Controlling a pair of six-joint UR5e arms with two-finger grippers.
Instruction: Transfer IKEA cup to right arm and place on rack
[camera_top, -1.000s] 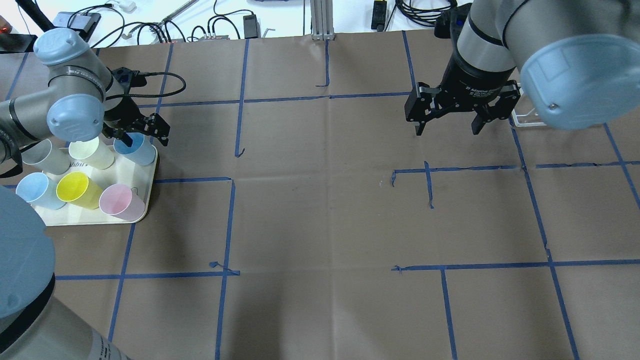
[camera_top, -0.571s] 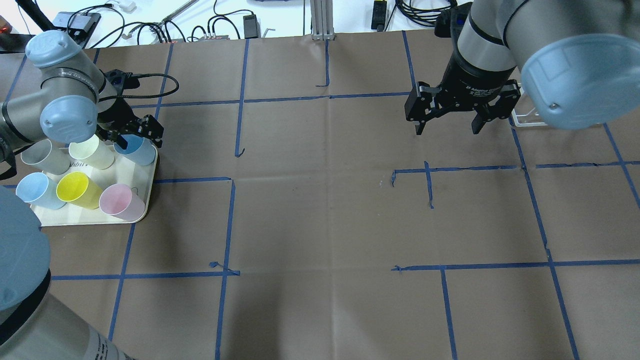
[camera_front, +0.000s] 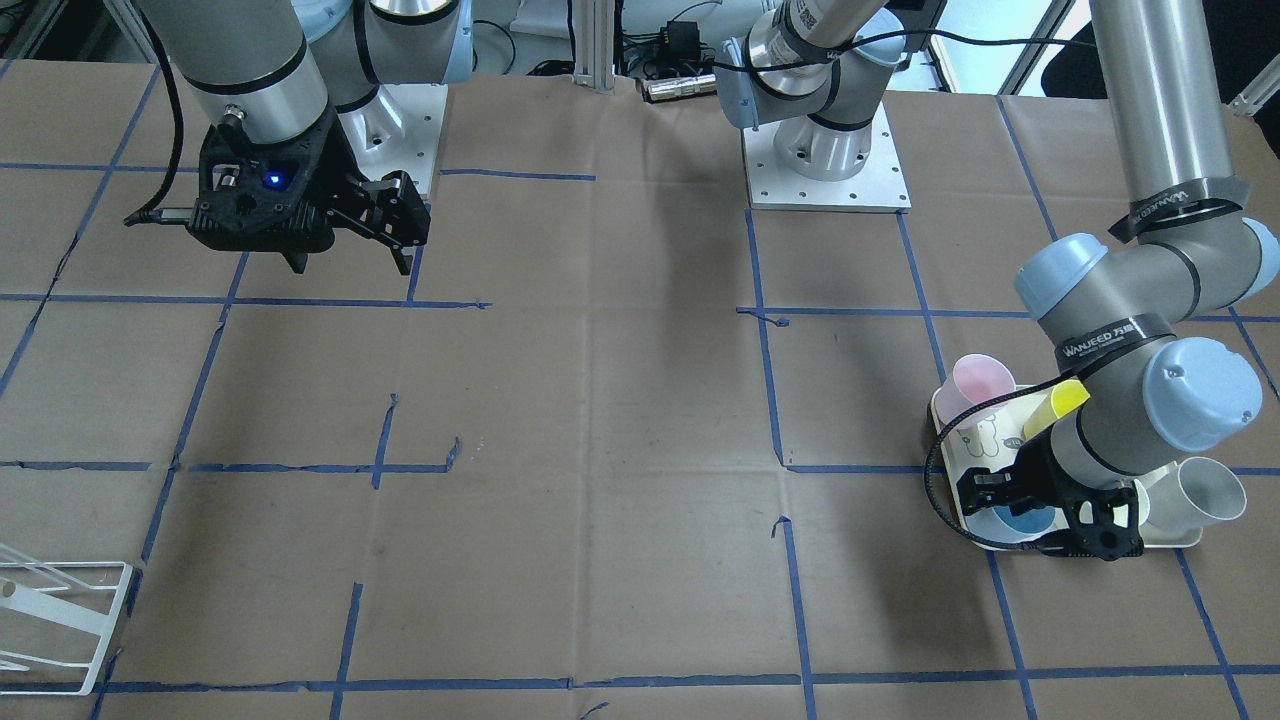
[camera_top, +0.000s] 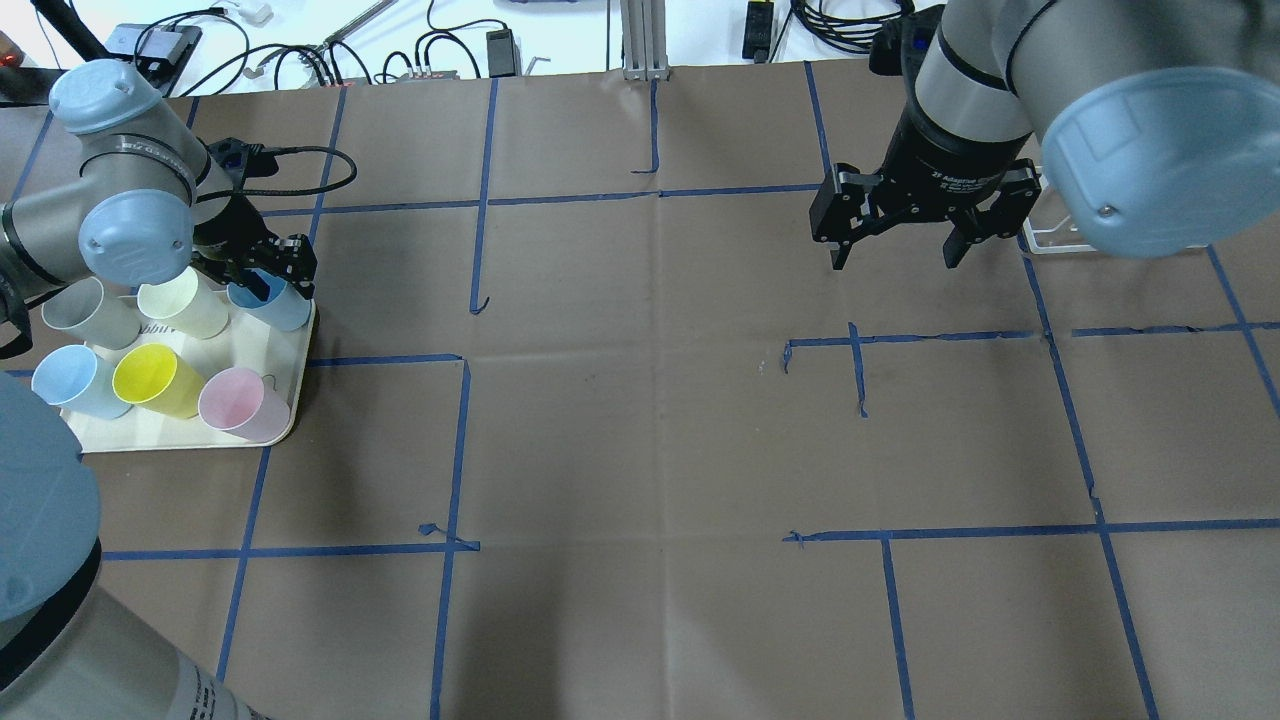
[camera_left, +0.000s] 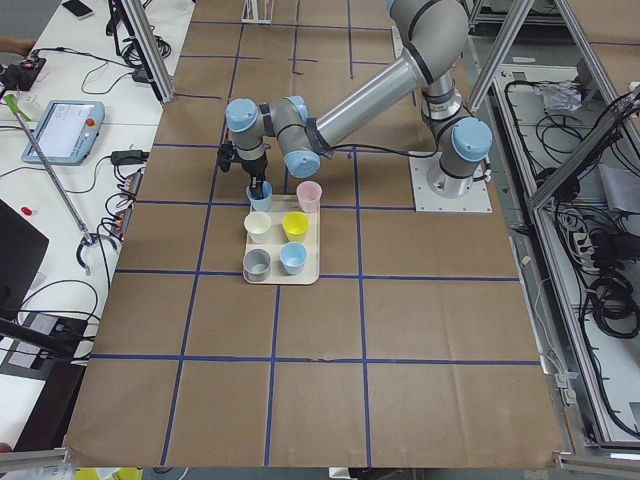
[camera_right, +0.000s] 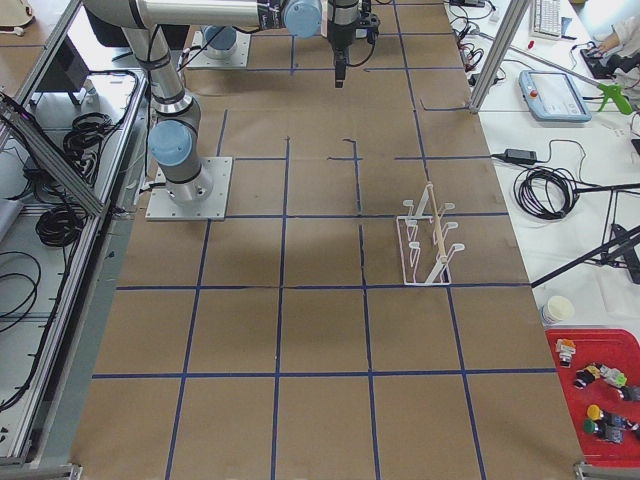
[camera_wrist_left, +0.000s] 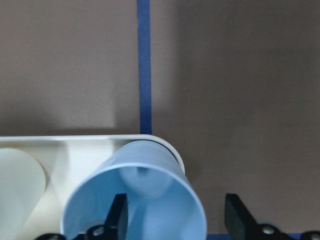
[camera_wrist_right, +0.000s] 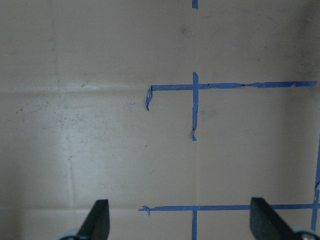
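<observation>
Straddling one wall of the blue cup (camera_wrist_left: 160, 210), the left claw (camera_wrist_left: 176, 202) stands part open. One finger (camera_wrist_left: 119, 216) is down inside the cup and the other (camera_wrist_left: 235, 217) is outside it. A visible gap separates the outer finger from the cup's wall, so no grip is confirmed. The blue cup stands upright, mouth up, in a corner of the cream tray (camera_top: 300, 345) at the left end of the tabletop (camera_top: 640, 420). Five more cups share the tray. A cream cup (camera_top: 182, 306) stands just beside the blue one, with a grey cup (camera_top: 88, 312) beyond it. The nearer row holds a pale blue cup (camera_top: 72, 380), a yellow cup (camera_top: 155, 378) and a pink cup (camera_top: 243, 403). The right claw (camera_top: 895, 258) hangs above bare tabletop, well apart from the tray, spread wide and holding nothing. Its wrist camera shows only brown paper and blue tape lines (camera_wrist_right: 194, 105) between the fingertips. The rack (camera_right: 425, 245), white wire, stands on its base toward the right end of the tabletop, well apart from the tray and from both claws
</observation>
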